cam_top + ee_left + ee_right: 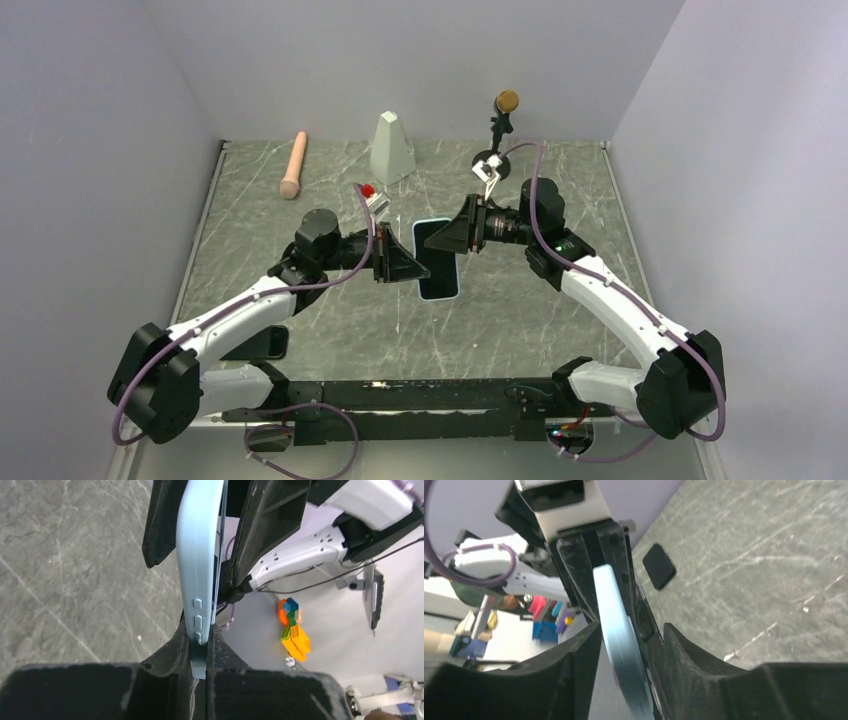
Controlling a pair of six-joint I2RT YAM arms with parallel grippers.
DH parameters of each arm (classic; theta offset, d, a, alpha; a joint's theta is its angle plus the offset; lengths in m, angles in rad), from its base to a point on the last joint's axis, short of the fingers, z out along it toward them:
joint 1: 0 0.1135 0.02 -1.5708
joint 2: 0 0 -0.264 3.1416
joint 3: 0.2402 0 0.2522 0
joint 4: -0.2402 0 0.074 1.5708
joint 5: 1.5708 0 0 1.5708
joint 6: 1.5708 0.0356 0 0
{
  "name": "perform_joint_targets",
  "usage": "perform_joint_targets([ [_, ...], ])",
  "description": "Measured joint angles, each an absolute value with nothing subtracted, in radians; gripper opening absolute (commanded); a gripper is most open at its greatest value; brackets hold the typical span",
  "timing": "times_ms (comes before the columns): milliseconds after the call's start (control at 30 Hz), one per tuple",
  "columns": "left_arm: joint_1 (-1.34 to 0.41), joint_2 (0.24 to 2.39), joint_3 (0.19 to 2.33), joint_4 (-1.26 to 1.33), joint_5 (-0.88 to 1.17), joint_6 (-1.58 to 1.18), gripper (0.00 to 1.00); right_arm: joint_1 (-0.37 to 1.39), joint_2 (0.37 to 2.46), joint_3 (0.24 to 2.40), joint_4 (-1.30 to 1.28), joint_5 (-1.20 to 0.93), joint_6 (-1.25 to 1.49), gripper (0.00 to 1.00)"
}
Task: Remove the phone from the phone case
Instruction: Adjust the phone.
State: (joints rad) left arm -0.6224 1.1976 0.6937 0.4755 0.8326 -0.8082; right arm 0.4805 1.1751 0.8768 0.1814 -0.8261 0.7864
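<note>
The light-blue phone case with the black phone in it is held up above the table between both grippers. My left gripper is shut on the case's long edge; in the left wrist view the case runs edge-on out of the clamped jaws of that gripper, with its side buttons showing. My right gripper straddles the opposite edge. In the right wrist view the case sits between that gripper's spread fingers, with a gap on each side.
A second black phone lies flat at the near left, also in the right wrist view. At the back are a wooden pestle, a white pyramid block and a stand with a brown ball.
</note>
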Motion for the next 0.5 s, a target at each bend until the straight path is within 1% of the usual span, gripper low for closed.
perform_joint_targets([
  [67, -0.606, 1.175, 0.702, 0.404, 0.862, -0.754, 0.00, 0.481, 1.182, 0.906, 0.077, -0.858, 0.712, 0.60],
  [133, -0.588, 1.154, 0.704, 0.346, 0.891, -0.713, 0.00, 0.481, 1.182, 0.910, 0.020, -0.893, 0.668, 0.60],
  [267, -0.561, 1.124, 0.705, 0.260, 0.945, -0.650, 0.00, 0.481, 1.182, 0.910, -0.022, -0.958, 0.633, 0.55],
  [400, -0.558, 1.123, 0.709, 0.240, 1.009, -0.640, 0.00, 0.481, 1.183, 0.898, 0.048, -1.010, 0.652, 0.51],
  [500, -0.558, 1.126, 0.721, 0.242, 1.050, -0.647, 0.00, 0.487, 1.186, 0.870, 0.150, -1.032, 0.694, 0.42],
])
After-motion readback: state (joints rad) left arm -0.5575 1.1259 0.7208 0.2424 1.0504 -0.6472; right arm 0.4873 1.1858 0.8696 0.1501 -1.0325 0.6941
